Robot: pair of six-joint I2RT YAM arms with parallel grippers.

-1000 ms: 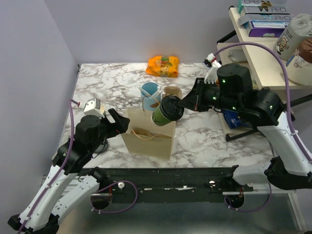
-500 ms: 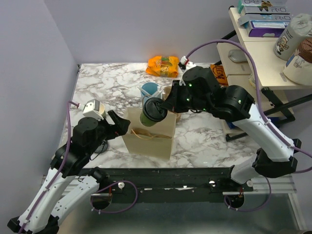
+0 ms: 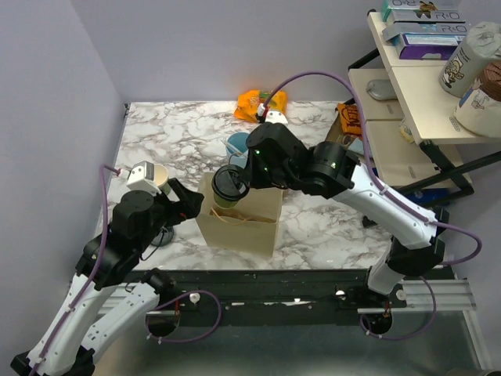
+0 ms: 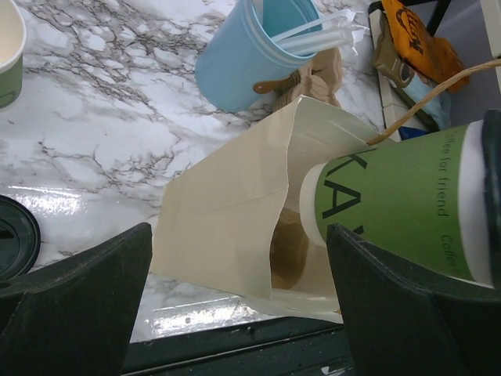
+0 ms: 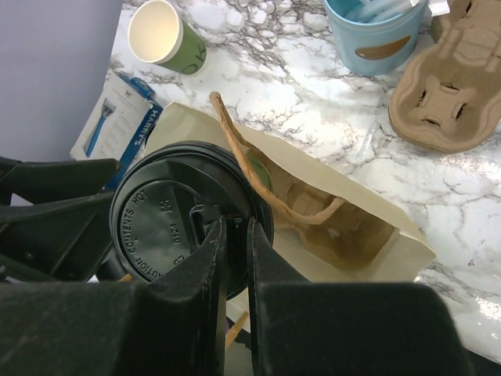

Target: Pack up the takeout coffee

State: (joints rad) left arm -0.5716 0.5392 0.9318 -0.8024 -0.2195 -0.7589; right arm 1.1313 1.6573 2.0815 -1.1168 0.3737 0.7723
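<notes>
The takeout coffee (image 3: 229, 186), a green paper cup with a black lid (image 5: 168, 227), hangs tilted over the open mouth of the tan paper bag (image 3: 241, 215). My right gripper (image 5: 232, 227) is shut on the lid's rim and reaches in from the right (image 3: 243, 178). In the left wrist view the cup (image 4: 399, 204) has its base at the bag's opening (image 4: 227, 211). My left gripper (image 4: 243, 313) stands open beside the bag's left side (image 3: 184, 202), with nothing between its fingers.
A light-blue cup (image 3: 239, 146) with straws and a cardboard cup carrier (image 5: 450, 86) stand behind the bag. An unlidded green cup (image 5: 160, 35), a loose black lid (image 4: 16, 235) and a blue packet (image 5: 117, 117) lie left. An orange snack bag (image 3: 262, 106) sits at the back.
My right arm has carried the coffee leftward, from the bag's right end to above its left end. The left gripper has stayed beside the bag, its jaws slightly wider.
</notes>
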